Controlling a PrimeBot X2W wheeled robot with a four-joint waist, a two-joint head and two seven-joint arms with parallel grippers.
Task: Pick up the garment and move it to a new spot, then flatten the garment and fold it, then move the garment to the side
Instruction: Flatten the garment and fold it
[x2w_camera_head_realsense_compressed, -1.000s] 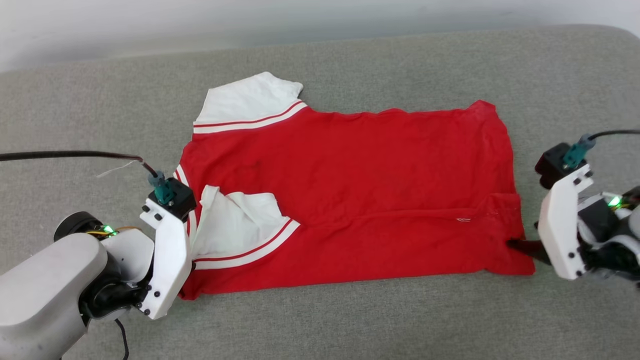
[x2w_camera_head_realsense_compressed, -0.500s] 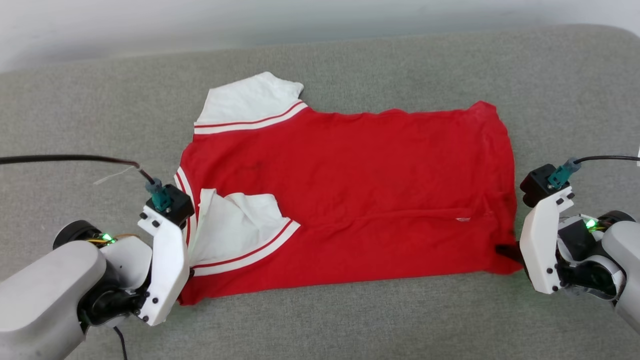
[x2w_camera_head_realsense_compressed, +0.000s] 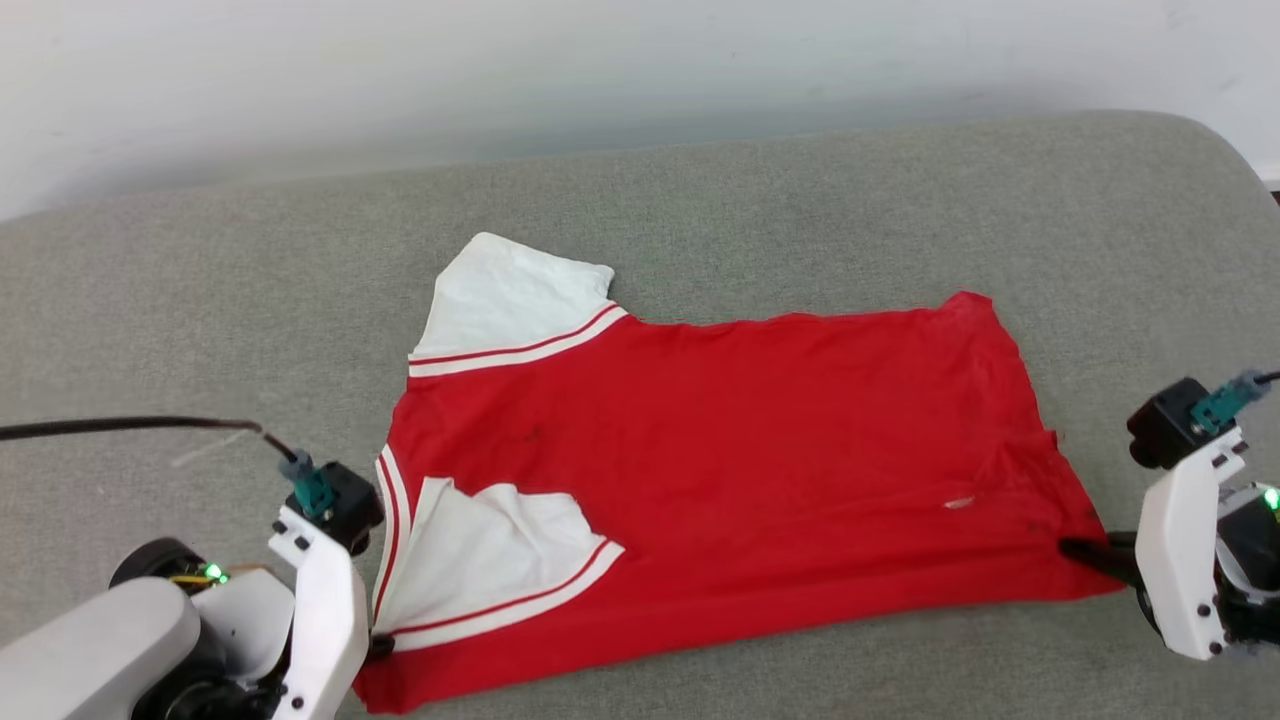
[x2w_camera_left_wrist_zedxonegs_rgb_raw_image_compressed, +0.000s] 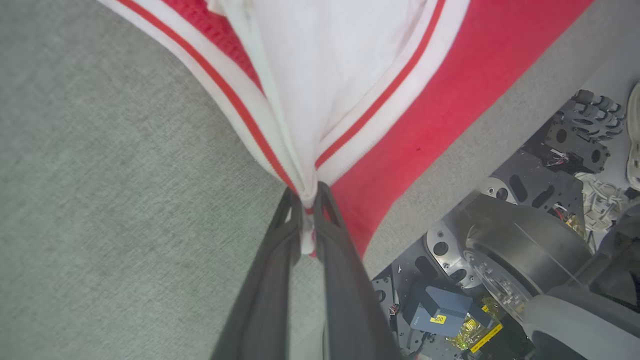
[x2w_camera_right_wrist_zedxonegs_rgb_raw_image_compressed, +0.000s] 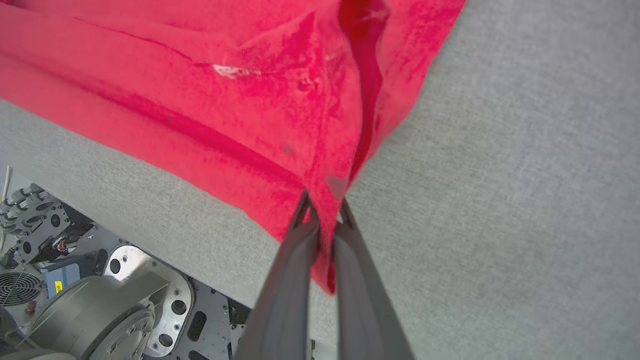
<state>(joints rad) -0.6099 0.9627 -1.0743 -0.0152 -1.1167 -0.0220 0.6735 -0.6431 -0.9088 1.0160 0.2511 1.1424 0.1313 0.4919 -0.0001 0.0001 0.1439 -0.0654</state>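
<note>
Grey upholstery (x2w_camera_head_realsense_compressed: 700, 190) carries the garment (x2w_camera_head_realsense_compressed: 720, 460), spread across the middle of the frame. At lower left, the left gripper (x2w_camera_head_realsense_compressed: 378, 645) is clamped on its striped white trim. At the right edge, the right gripper (x2w_camera_head_realsense_compressed: 1078, 550) is pinched tight on the red hem corner.

Grey cushion (x2w_camera_head_realsense_compressed: 760, 200) lies open beyond the garment (x2w_camera_head_realsense_compressed: 760, 460) and past both its ends. Pale wall (x2w_camera_head_realsense_compressed: 600, 70) bounds the far edge. Robot base (x2w_camera_left_wrist_zedxonegs_rgb_raw_image_compressed: 520, 240) crowds the near edge.
</note>
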